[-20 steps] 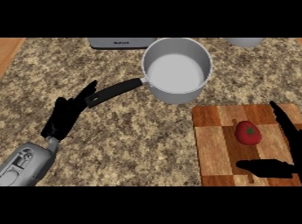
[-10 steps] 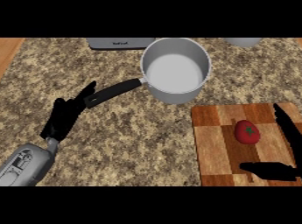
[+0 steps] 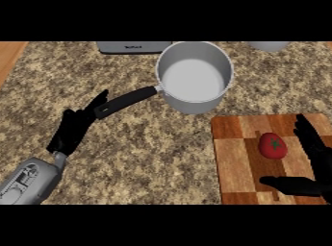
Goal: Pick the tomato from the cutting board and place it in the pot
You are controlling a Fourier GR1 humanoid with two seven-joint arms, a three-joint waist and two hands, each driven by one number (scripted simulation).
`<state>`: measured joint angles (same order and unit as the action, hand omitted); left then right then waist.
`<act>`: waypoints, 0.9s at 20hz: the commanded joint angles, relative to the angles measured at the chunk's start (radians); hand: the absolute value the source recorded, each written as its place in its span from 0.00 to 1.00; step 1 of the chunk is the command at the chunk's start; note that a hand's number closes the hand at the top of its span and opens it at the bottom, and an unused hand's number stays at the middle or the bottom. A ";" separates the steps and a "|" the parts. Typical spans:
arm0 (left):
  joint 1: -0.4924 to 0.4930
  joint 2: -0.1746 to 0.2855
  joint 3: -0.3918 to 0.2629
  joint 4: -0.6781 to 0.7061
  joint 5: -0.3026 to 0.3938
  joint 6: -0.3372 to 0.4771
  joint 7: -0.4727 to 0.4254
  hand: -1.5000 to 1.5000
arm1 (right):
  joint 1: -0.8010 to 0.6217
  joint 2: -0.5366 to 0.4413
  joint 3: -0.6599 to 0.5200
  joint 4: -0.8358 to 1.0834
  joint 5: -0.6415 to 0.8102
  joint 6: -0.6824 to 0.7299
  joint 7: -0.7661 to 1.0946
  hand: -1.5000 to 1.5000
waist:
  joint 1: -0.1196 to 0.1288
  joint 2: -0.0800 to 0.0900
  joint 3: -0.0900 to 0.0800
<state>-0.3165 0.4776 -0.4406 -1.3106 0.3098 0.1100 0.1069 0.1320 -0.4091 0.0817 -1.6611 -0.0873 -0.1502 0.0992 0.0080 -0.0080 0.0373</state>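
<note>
The tomato (image 3: 273, 145) sits ungrasped on the cutting board (image 3: 232, 158), apart from the pot (image 3: 195, 79). The right hand (image 3: 325, 168) flanks the tomato, fingers straight, holding nothing.

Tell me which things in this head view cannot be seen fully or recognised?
- Grey flat appliance, head view: cut off by the top edge; label too small to read.
- Grey round object, head view: only a sliver at the top edge; unidentifiable.
- Square wooden cutting board, head view: its right part is hidden by the right robot hand.
- Black handle of the silver metal pot, head view: tip overlaps the left robot hand; contact unclear.
</note>
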 commanded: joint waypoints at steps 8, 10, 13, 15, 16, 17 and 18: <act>0.115 -0.069 0.002 0.015 0.068 0.017 -0.051 0.50 | -0.106 0.092 -0.032 0.281 -0.061 0.066 -0.174 0.00 | 0.029 0.013 -0.036; 0.095 -0.080 -0.018 0.044 0.045 0.036 -0.048 0.50 | -0.076 0.008 0.012 0.280 0.062 0.080 -0.236 1.00 | 0.023 0.014 -0.037; 0.080 -0.095 -0.013 0.049 0.062 0.033 -0.034 0.50 | -0.090 0.088 0.002 0.361 0.026 0.069 -0.308 1.00 | 0.012 0.014 -0.036; 0.089 -0.100 -0.016 0.049 0.051 0.062 -0.053 0.50 | -0.096 0.115 0.012 0.386 0.025 0.072 -0.348 1.00 | 0.014 0.013 -0.036; 0.095 -0.059 -0.010 0.030 0.076 0.022 -0.035 0.50 | -0.097 0.119 -0.011 0.418 -0.005 0.092 -0.365 1.00 | 0.019 0.012 -0.035; 0.098 -0.076 -0.013 0.051 0.069 0.023 -0.079 0.50 | -0.120 0.102 -0.034 0.437 -0.020 0.112 -0.383 1.00 | 0.017 0.014 -0.036; 0.097 -0.062 -0.011 0.031 0.084 0.017 -0.043 0.50 | -0.117 0.157 -0.009 0.451 0.010 0.061 -0.412 1.00 | 0.023 0.012 -0.035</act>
<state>-0.3344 0.4767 -0.4748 -1.2825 0.3183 0.1240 0.0827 0.0316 -0.3184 0.0502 -1.3038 -0.0841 -0.0861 -0.2514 0.0151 -0.0193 0.0323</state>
